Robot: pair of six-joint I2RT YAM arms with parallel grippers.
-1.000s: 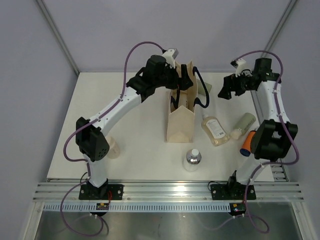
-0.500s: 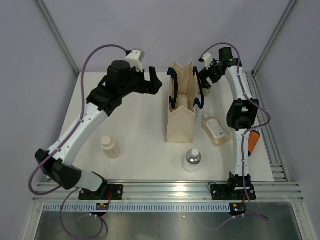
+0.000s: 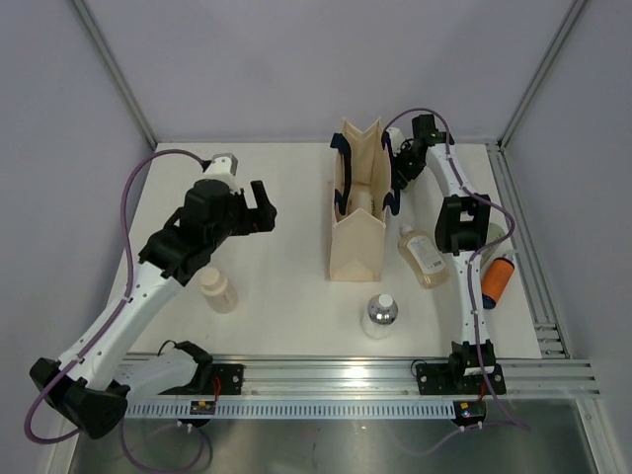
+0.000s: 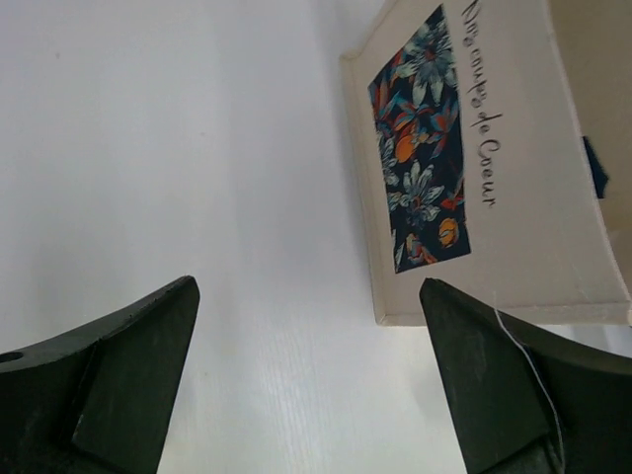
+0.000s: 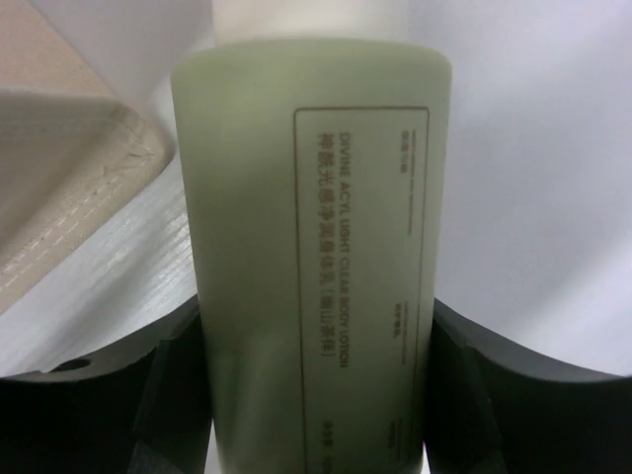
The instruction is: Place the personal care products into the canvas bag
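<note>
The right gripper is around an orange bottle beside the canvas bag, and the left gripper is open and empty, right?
No: the right wrist view shows the right gripper around a pale green bottle, not orange. The rest stands.

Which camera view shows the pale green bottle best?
The right wrist view: the pale green bottle fills the frame inside the right gripper, label readable. In the top external view the right arm hides it. The left wrist view faces the canvas bag instead.
</note>
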